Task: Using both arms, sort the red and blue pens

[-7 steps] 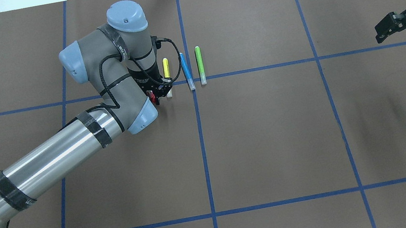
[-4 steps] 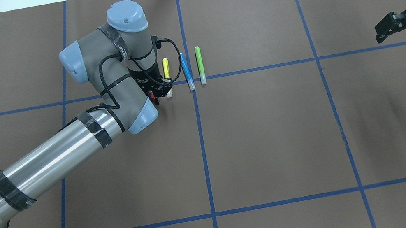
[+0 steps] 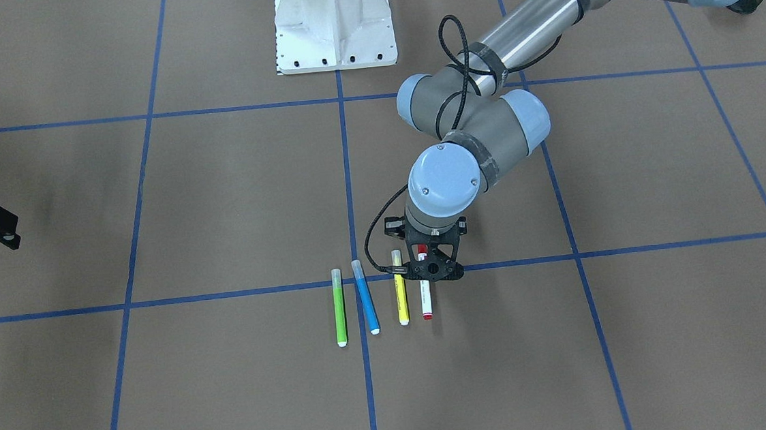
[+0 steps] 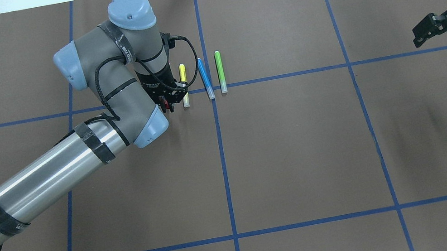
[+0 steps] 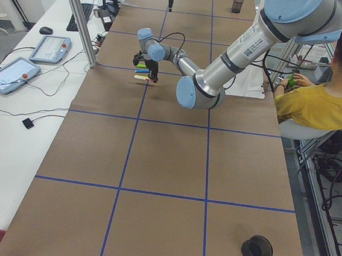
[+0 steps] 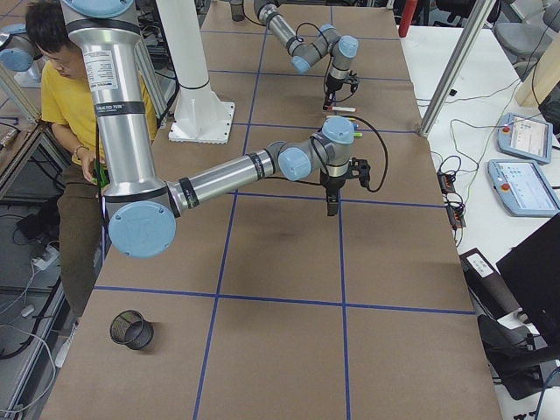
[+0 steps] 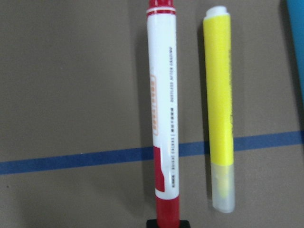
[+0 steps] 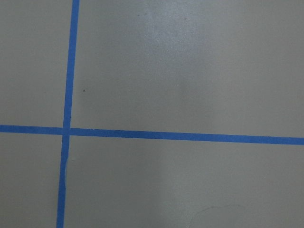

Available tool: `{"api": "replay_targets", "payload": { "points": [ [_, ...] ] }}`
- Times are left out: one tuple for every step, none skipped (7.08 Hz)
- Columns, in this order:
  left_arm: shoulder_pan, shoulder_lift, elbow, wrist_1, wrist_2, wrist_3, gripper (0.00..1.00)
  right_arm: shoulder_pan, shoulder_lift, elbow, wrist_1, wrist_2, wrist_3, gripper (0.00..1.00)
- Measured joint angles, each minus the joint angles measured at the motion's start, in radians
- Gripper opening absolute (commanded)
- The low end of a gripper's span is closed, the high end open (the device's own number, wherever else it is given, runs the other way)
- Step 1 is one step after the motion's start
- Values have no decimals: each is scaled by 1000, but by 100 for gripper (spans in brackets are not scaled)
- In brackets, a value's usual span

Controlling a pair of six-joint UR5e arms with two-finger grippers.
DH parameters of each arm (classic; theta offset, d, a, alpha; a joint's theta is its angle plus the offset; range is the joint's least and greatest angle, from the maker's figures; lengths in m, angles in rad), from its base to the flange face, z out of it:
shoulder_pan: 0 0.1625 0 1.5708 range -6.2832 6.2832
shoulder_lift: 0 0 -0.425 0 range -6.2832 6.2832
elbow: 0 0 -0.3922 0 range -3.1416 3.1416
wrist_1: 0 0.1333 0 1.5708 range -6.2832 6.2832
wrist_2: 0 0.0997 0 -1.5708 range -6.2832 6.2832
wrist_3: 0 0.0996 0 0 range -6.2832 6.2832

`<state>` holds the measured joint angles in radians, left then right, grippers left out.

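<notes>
Four pens on a brown worktop (image 4: 302,153) gridded with blue tape lines (image 4: 314,221).
The red pen (image 7: 164,118) has a white barrel with a red cap, a red end, a red block and fine dark print. The yellow marker (image 7: 219,95) has a clear cap. The blue pen (image 3: 366,305) has a clear cap and a white end, as does the green marker (image 3: 339,314). The left arm (image 4: 52,174) is silver and grey with pale blue caps and black bands, and the left claw (image 4: 170,102) is black.

Brown table (image 4: 302,153): yellow marker (image 4: 182,75), blue pen (image 4: 205,78), green marker (image 4: 220,71), parallel.
</notes>
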<state>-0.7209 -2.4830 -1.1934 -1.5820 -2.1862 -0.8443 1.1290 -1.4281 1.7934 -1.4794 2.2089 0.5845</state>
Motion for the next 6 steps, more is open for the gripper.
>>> {"api": "replay_targets", "payload": {
  "points": [
    [-7, 33, -83, 61, 0, 19, 0, 0, 0, 1, 0, 0, 0, 100],
    [-15, 74, -189, 154, 1, 73, 0, 0, 0, 1, 1, 0, 0, 100],
    [-25, 127, -320, 275, 3, 150, 0, 0, 0, 2, 1, 0, 0, 100],
    [-42, 197, -464, 389, 6, 230, 0, 0, 0, 2, 1, 0, 0, 100],
    [-59, 284, -618, 486, 11, 312, 0, 0, -2, 3, 1, 0, 0, 100],
    [-73, 364, -747, 568, 35, 388, 0, 0, -4, 3, 1, 0, 0, 100]
  ]
}}
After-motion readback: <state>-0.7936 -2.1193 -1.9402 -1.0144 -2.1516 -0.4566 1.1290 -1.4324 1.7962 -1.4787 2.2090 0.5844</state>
